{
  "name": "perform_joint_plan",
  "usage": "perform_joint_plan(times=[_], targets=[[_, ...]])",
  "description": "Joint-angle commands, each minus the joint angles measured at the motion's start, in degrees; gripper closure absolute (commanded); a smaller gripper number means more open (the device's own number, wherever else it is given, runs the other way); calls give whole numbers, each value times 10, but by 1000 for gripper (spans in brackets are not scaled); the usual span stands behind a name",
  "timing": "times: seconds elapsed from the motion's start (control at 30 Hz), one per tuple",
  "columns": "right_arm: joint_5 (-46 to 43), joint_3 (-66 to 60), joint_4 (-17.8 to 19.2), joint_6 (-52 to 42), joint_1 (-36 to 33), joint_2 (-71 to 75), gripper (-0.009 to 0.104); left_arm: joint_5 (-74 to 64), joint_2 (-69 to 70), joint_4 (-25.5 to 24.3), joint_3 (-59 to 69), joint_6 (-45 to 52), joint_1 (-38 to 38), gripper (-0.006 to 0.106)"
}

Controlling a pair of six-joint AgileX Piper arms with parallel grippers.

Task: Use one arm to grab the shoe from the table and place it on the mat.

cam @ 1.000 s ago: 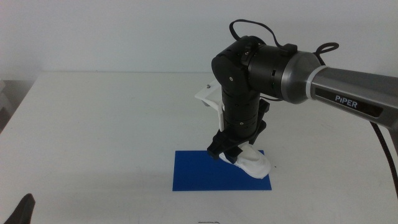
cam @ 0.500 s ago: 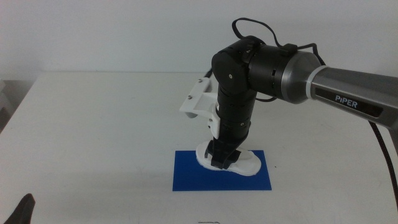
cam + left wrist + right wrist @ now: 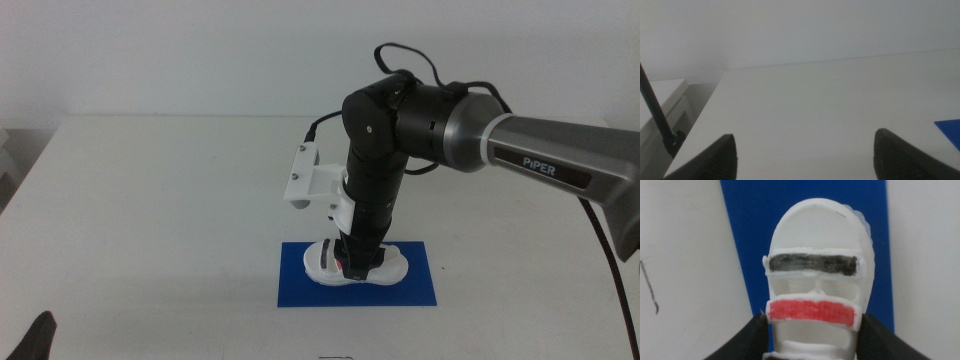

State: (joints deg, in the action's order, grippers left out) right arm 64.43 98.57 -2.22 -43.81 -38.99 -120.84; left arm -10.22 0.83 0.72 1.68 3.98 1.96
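Observation:
The right arm [image 3: 420, 120] reaches down from the right over the blue mat [image 3: 300, 288]. My right gripper [image 3: 357, 266] is shut on the white shoe [image 3: 320, 262], which lies level on or just above the mat. In the right wrist view the shoe [image 3: 815, 240] shows a dark strap and a red strap, and the jaws clamp its sides over the mat [image 3: 755, 225]. My left gripper [image 3: 805, 150] is open and empty, low over the white table [image 3: 815, 100] at the near left corner [image 3: 35, 340].
The white table [image 3: 150, 200] spreads around the mat. A white camera bracket [image 3: 308, 180] sticks out from the right wrist. The table's left edge and a dark cable [image 3: 657, 115] show in the left wrist view, with a corner of the mat [image 3: 950, 130].
The right gripper has swung the shoe from tilted at the mat's right part to level at the mat's middle, and has moved lower and to the left. The left arm has not moved.

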Motion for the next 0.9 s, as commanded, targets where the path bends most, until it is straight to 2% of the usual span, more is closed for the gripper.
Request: perform_joint_plan(times=[0.0, 0.4, 0.57, 0.6, 0.73, 0.8, 0.87], targets=[[-8, 14, 1, -11, 5, 30, 96, 48, 11, 5, -2, -8, 2, 7], [-19, 14, 16, -16, 6, 8, 96, 48, 11, 5, -2, -8, 2, 7], [-27, 14, 16, -17, 6, 8, 87, 48, 11, 5, -2, -8, 2, 7], [-27, 14, 14, -17, 6, 8, 42, 48, 11, 5, -2, -8, 2, 7], [-27, 14, -11, -15, 4, 30, 25, 48, 11, 5, -2, -8, 2, 7], [-30, 13, -32, -11, 4, 58, 20, 48, 11, 5, -2, -8, 2, 7], [-50, -3, -37, 11, 9, 100, 18, 48, 11, 5, -2, -8, 2, 7]])
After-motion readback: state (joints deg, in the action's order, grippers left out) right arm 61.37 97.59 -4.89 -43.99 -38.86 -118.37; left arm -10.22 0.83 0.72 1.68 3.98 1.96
